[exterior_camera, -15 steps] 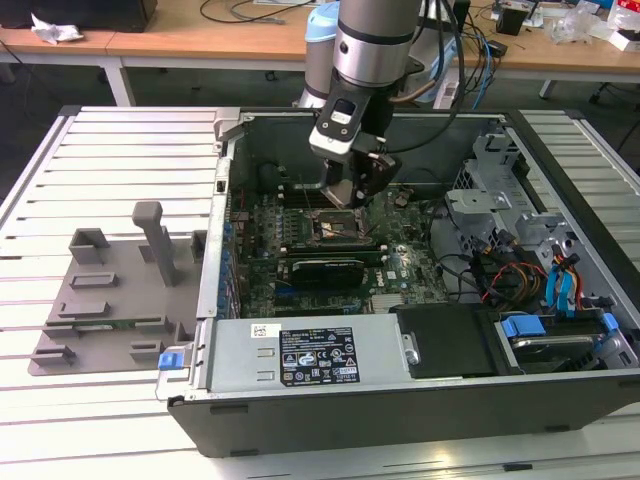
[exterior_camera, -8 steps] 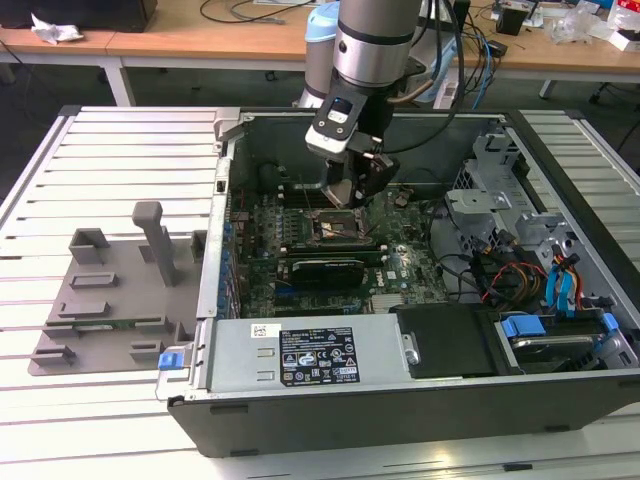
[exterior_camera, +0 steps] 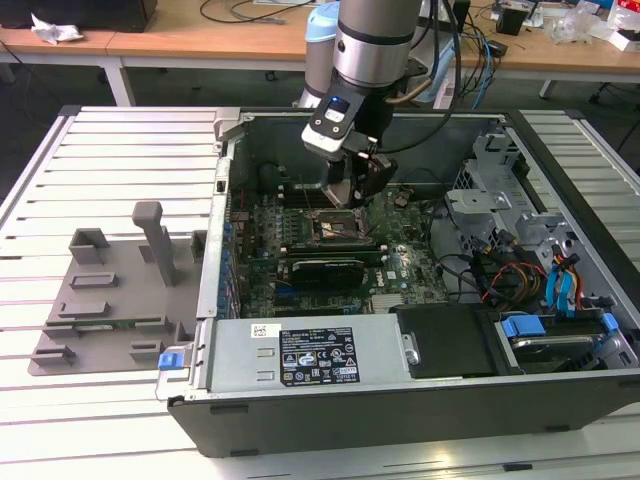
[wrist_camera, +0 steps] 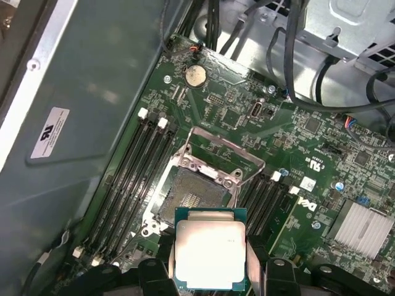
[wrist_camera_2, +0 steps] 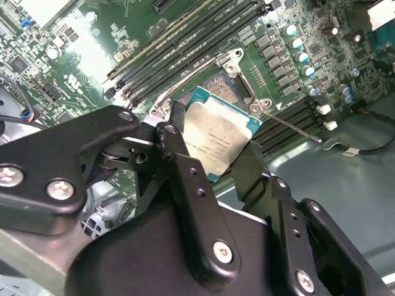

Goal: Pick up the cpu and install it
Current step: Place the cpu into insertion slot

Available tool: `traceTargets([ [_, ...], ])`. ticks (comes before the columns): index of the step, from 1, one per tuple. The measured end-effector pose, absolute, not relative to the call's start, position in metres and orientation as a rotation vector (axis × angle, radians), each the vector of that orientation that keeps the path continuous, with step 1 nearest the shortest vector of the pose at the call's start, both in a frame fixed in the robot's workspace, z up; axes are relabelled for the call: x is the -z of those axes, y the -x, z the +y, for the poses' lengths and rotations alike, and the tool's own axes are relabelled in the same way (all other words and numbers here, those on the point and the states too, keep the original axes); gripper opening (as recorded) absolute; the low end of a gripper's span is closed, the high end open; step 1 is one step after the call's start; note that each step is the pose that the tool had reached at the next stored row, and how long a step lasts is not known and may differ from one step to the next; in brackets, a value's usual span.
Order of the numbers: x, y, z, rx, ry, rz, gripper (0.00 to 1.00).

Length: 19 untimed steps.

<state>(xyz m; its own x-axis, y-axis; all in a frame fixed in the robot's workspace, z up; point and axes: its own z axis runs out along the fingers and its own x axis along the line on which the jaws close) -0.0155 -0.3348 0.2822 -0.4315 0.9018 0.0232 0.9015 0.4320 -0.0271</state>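
The gripper [wrist_camera_2: 215,147] squeezes the cpu [wrist_camera: 210,250] by two sides. The cpu is slightly oblong, with two sides longer, and its shiny top faces up. It is low over the open socket [wrist_camera: 192,196] in the computer case [exterior_camera: 330,400].

The slatted metal counter [exterior_camera: 110,150] is carrying two things — a grey plastic tray [exterior_camera: 100,300] lying just beside an open computer case [exterior_camera: 400,415].
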Motion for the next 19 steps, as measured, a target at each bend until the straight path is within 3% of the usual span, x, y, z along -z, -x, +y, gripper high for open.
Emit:
traceTargets([
  [19, -0.2820, 0.0155, -0.3348, -0.012, 1.846, -2.499, 0.55],
])
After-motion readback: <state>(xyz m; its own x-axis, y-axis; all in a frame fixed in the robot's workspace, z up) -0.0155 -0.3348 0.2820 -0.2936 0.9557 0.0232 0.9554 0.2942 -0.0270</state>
